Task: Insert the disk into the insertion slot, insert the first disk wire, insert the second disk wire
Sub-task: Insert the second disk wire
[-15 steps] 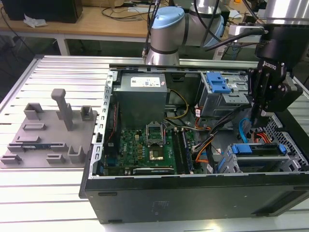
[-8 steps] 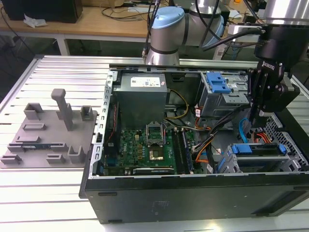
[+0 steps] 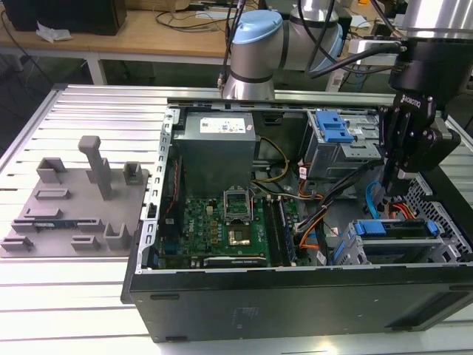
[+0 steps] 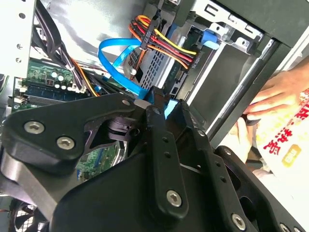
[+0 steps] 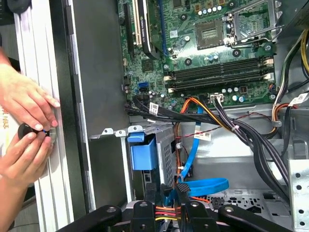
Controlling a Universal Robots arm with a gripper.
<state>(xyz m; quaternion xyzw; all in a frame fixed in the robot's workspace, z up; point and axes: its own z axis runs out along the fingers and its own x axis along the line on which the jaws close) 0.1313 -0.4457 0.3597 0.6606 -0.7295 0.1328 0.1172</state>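
Silver ribbed table (image 3: 74, 296) is stretching under everything that I am watching from my desk. On the exterior view's left, a grey plate (image 3: 74, 207) with little grey blocks is lying flat on it. Next to that, the big black computer case (image 3: 281, 303) is lying open on its side. The green board (image 3: 222, 222) is showing inside it, with a grey power box (image 3: 218, 140) sitting behind. The robot arm (image 3: 255, 52) is reaching over from the back.

Further right, a tall grey cage with a blue latch (image 3: 336, 140) is standing at the back of the case. Just beside it, the gripper (image 3: 392, 181) is hanging down inside the case. In both wrist views its fingers (image 4: 153, 116) are sitting close together, and I am seeing them still part open around the end of the blue wire (image 4: 116, 48), which is curling away in a loop (image 5: 207, 186).

Near the gripper, toward the front of the case, the disk (image 3: 392, 228) is sitting inside the insertion slot (image 3: 443, 248), with its blue frame facing the gripper.

In the first wrist view, a person's hands (image 5: 24, 101) are resting on the table, outside the case wall.
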